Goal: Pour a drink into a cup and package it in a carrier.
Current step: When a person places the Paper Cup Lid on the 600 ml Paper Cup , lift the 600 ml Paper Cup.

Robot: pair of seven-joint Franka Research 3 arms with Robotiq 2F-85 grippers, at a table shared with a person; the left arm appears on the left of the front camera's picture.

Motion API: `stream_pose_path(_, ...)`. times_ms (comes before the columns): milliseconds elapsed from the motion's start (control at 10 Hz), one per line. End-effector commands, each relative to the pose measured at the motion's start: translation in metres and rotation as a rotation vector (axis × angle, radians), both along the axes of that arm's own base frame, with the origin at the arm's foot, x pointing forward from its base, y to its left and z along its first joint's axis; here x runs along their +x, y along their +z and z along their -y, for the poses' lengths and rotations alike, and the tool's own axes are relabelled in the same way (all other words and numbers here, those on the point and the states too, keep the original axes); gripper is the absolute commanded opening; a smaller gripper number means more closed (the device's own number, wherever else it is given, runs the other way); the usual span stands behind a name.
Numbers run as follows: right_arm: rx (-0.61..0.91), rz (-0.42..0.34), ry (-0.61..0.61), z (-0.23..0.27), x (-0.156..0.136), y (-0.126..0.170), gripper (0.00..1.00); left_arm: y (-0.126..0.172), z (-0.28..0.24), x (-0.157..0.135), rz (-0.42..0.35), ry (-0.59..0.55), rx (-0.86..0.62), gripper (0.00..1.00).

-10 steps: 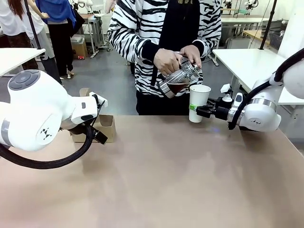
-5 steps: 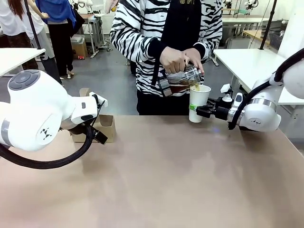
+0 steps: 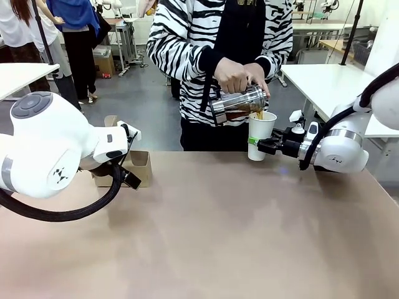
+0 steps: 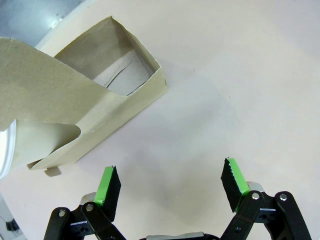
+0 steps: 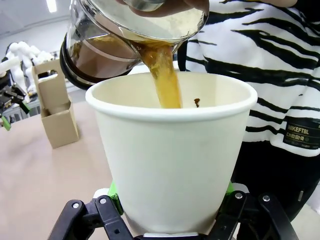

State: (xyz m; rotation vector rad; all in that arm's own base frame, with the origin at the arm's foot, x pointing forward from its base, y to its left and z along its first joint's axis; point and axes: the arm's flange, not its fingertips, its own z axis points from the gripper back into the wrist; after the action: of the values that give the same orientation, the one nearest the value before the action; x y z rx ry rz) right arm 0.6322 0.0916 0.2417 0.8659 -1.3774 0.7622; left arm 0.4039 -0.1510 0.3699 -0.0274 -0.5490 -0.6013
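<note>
My left pincer (image 4: 170, 176) hangs open over the desk (image 4: 240, 75), pads wide and empty, just beside the carrier (image 4: 125, 107). I judge it waits there so it is ready to steady the box once the cup is filled. The carrier sits on the desk at my left with its handle tab upright, and the pocket I look into holds nothing.

Farther across, my right pincer (image 3: 256, 144) is clamped around the lower body of the cup (image 3: 261, 128). It holds the cup upright and lidless near the desk's far edge, within the person's reach, so the mouth is level under the spout. Above it the person's hands (image 3: 240, 76) tip the glass jug (image 3: 239, 103) nearly onto its side, and the drink (image 5: 164, 82) falls in an amber stream into the cup. Filling is under way; lidding and packaging are not yet done.
</note>
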Motion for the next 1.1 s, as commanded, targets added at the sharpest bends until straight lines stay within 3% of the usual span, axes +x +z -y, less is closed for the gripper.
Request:
stream_pose_path(0, 0.002, 0.001, 0.001, -0.0021, 0.0002, 0.0013, 0.80, 0.0005, 0.0001, -0.0003, 0.001, -0.001, -0.001, 1.00)
stream_pose_path(1000, 0.002, 0.001, 0.001, -0.0021, 0.0002, 0.0013, 0.80, 0.0005, 0.0001, -0.0003, 0.001, -0.001, -0.001, 1.00)
